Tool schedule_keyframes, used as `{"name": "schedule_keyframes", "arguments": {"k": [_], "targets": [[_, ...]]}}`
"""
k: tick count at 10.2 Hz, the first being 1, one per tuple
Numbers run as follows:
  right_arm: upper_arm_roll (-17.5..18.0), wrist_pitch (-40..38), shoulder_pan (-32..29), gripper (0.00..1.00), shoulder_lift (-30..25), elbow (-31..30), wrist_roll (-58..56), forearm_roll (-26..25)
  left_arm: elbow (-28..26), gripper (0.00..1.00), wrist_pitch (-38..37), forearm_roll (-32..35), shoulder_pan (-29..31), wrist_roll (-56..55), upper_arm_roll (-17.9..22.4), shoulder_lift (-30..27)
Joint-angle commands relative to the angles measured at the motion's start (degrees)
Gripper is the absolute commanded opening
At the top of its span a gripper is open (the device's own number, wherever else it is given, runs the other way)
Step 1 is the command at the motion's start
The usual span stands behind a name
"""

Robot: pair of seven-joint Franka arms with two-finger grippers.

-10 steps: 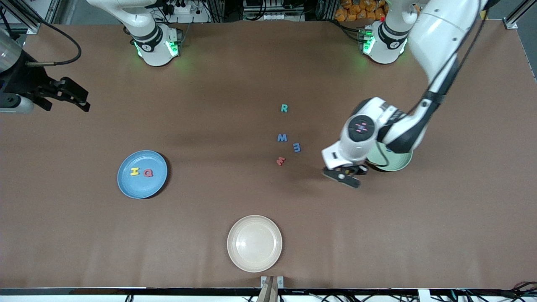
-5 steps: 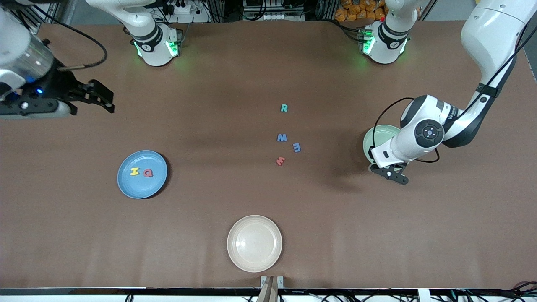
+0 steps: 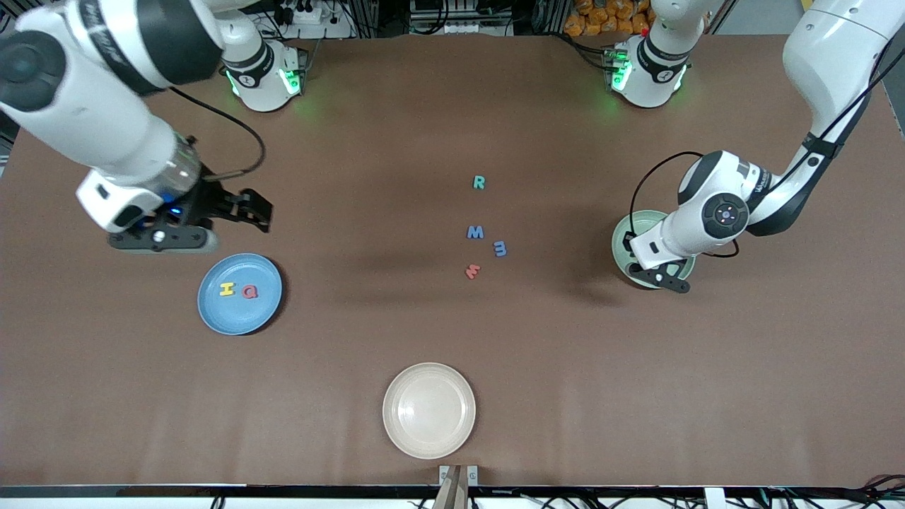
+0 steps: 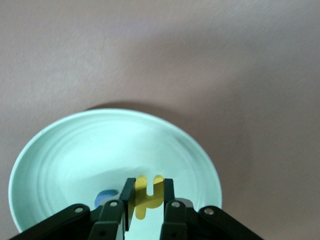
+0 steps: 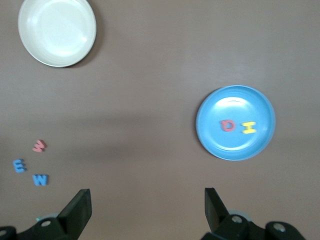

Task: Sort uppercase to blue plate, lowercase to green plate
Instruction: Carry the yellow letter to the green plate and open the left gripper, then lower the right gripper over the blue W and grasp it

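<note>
My left gripper (image 3: 664, 278) is shut on the yellow lowercase letter (image 4: 148, 196) and holds it low over the green plate (image 3: 622, 244), which also shows in the left wrist view (image 4: 75, 150). The blue g (image 4: 104, 197) lies in that plate. My right gripper (image 3: 258, 212) is open and empty, up above the table beside the blue plate (image 3: 237, 318). The yellow H (image 3: 226, 289) and red Q (image 3: 249, 291) lie in the blue plate. The teal R (image 3: 479, 182), blue M (image 3: 476, 232), blue m (image 3: 500, 248) and red lowercase letter (image 3: 472, 271) lie mid-table.
A cream plate (image 3: 429, 410) sits near the table edge closest to the front camera, and it also shows in the right wrist view (image 5: 56, 31). The right wrist view shows the blue plate (image 5: 215, 105) and the loose letters.
My left gripper has moved from beside the loose letters to over the green plate, carrying the yellow letter. My right arm has swung in from the table's end to beside the blue plate.
</note>
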Motion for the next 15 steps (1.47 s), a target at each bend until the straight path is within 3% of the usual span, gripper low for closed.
{"name": "schedule_keyframes", "arguments": {"k": [1, 2, 4, 6, 9, 12, 13, 15], "targets": [[-0.25, 2.06, 4.04, 1.0, 1.54, 0.8, 4.4, 0.71, -3.27, 0.0, 1.89, -0.03, 2.54, -1.11, -1.24, -2.66], [-0.25, 2.85, 5.98, 1.0, 2.51, 0.8, 5.63, 0.62, -3.36, 0.0, 1.89, -0.03, 2.98, -2.15, -1.33, -2.66], [-0.16, 5.05, 10.12, 1.0, 5.32, 0.72, 8.45, 0.0, -3.45, 0.19, 1.89, -0.03, 3.25, -5.84, -2.03, -2.74], [1.59, 9.43, 12.75, 1.0, 8.83, 0.63, 13.43, -0.96, -2.84, 0.3, 1.54, -0.03, 3.42, -9.61, -3.17, -4.14], [1.42, 15.13, 19.43, 1.0, 13.57, 0.45, 18.63, -4.13, -2.75, 0.49, 1.36, -0.12, 3.69, -15.16, -4.23, -8.71], [1.25, 21.47, 24.88, 1.0, 20.16, 0.45, 24.18, -5.97, -1.26, 0.52, 0.22, -1.26, 6.23, -15.17, -5.28, -12.58], [1.25, 22.97, 26.11, 1.0, 22.71, 0.63, 25.41, -6.32, 0.23, 0.57, -1.26, -2.57, 6.41, -14.91, -5.37, -14.24], [1.25, 26.75, 28.14, 1.0, 26.93, 0.63, 26.82, -6.24, 5.92, 0.59, -6.78, -5.56, 6.41, -14.82, -6.77, -14.79]]}}
